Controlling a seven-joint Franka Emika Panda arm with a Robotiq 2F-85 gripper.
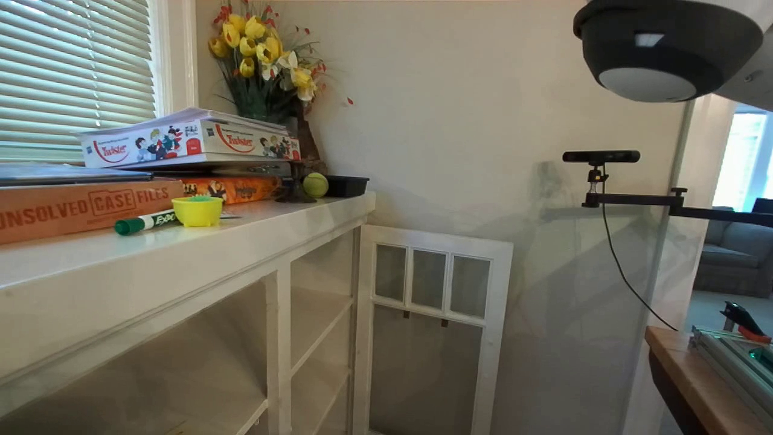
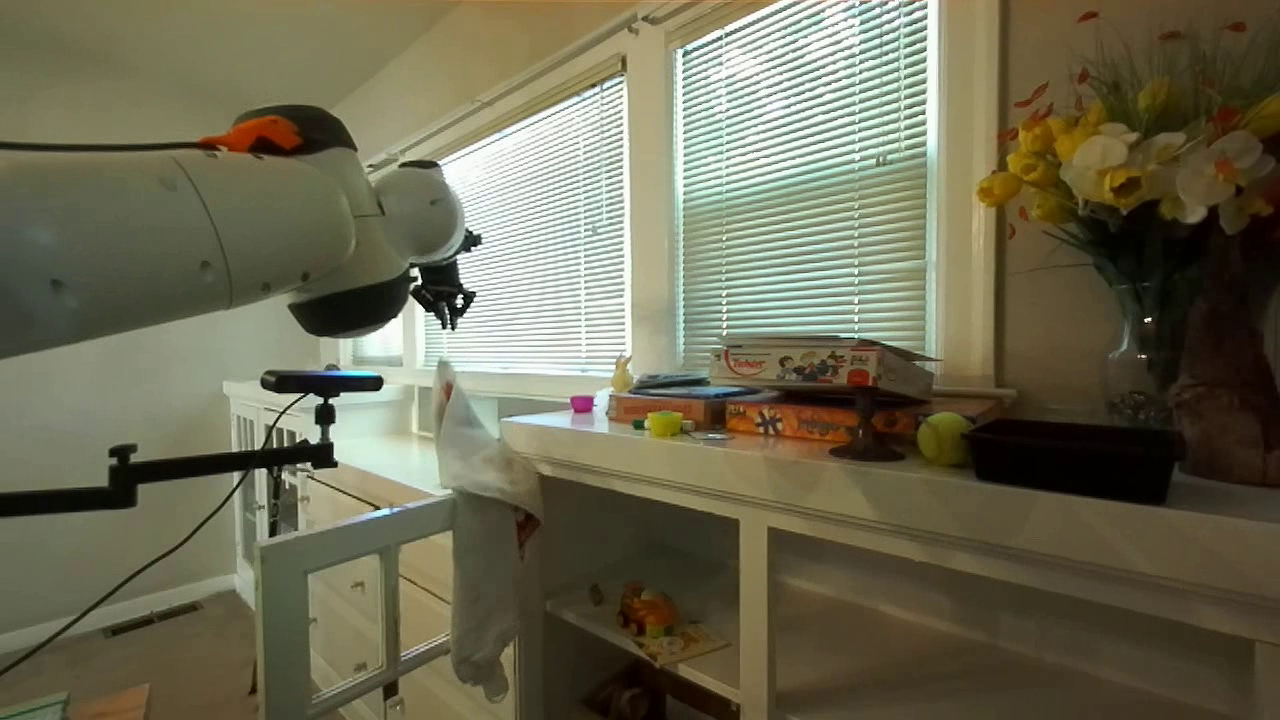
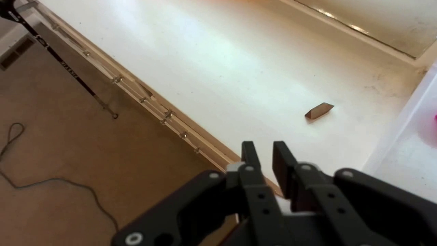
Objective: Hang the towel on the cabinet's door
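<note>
Release looks like the step in hand: gripper (image 3: pixel 264 147), jaws slightly parted with nothing pinched, hangs above and clear of the towel (image 2: pixel 485 570), which drapes over the top of the cabinet's door (image 2: pixel 284 620); next move likely calls for retreating without snagging it.

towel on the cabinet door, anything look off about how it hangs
Yes: in an exterior view, the towel hangs bunched at one end of the door, its top poking up in a peak instead of draping flat.

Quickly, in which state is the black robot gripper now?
Black two-fingered gripper: slightly open, holding nothing; the off-white cloth towel hangs below.
</note>
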